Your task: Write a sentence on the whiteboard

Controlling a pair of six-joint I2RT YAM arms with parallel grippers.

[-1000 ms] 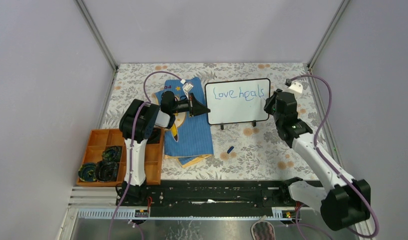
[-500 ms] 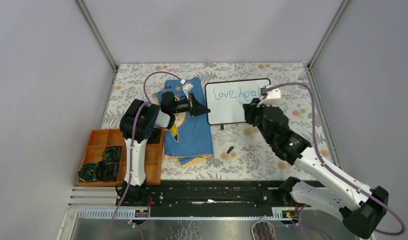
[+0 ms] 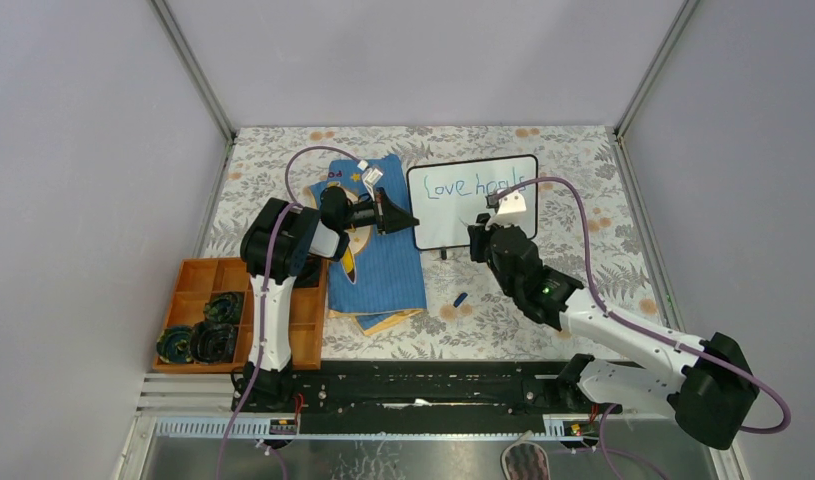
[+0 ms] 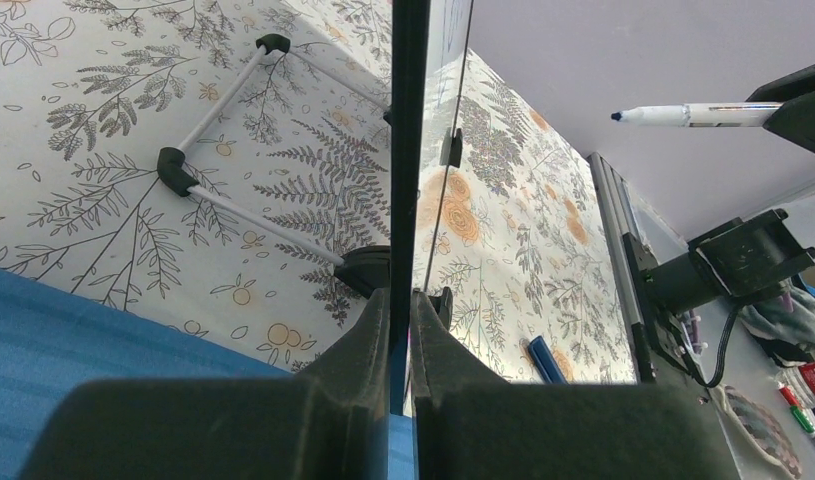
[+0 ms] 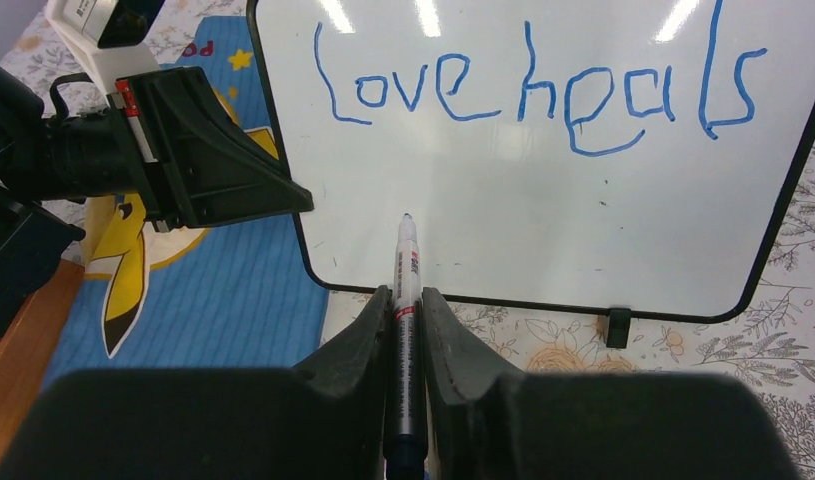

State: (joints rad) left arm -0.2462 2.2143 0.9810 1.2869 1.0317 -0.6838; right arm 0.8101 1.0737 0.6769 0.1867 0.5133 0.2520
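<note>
- You see the whiteboard (image 5: 543, 240) glossy and smooth, with lights mirrored in it; its frame is matt black.
- Your right gripper (image 5: 404, 297): matt black plastic.
- The marker (image 5: 408, 262): smooth white plastic.

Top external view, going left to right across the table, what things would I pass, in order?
Orange tray → blue cloth → whiteboard.

Plain pale grey walls (image 3: 413, 60) close in on three sides, slim silver metal corner posts (image 3: 193, 70) standing behind, and a floral-print beige table cover (image 3: 273, 160) spreads flat under even light.
</note>
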